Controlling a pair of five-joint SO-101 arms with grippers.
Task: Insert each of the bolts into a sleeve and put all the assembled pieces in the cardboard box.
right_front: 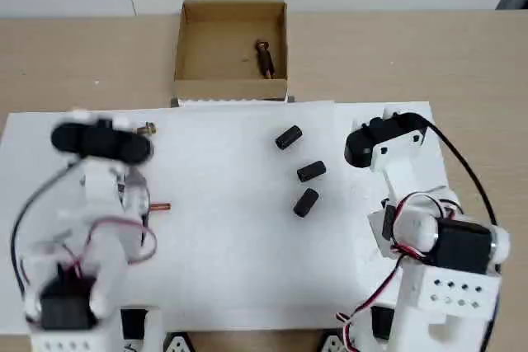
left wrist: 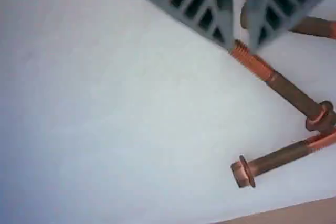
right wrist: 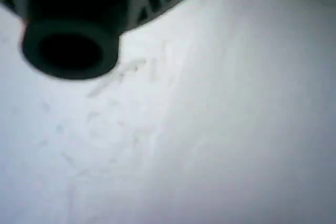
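**One piece boxed, a sleeve in the right gripper, bolts waiting at nine o'clock**

The light wooden table [right_front: 66, 55] carried a white sheet [right_front: 231, 269]. In the high view the open brown cardboard box [right_front: 183, 47] sat off the sheet's twelve o'clock edge. One assembled piece [right_front: 265, 58] lay inside it, toward the three o'clock wall. The left arm [right_front: 99, 204] stood at nine o'clock of the sheet and the right arm [right_front: 429, 228] at four o'clock.

The right gripper [right_front: 361, 147] was clamped on a black cylindrical sleeve [right wrist: 71, 51], held clear of the sheet with its bore facing the wrist camera. Three loose sleeves lay apart from one another between one and three o'clock of the sheet's centre: the far sleeve [right_front: 288, 138], the middle sleeve [right_front: 311, 171] and the near sleeve [right_front: 306, 202].

The left gripper [left wrist: 239, 39] sat right at the threaded end of a copper-coloured flanged bolt [left wrist: 283, 85] lying flat on the sheet. Whether it was pinching that tip or merely poised at it could not be told. A second bolt [left wrist: 273, 161] lay just beside the first, and a third bolt [left wrist: 315, 25] lay beyond the gripper.

The bolts looked stiff, small and dense. Their round shanks seemed likely to roll or pivot if nipped only at the tip. A hold across the plain shank near the flange would probably be steadier and would leave the threads free to enter a bore. The sleeves appeared rigid and smooth, best taken across the outer wall.
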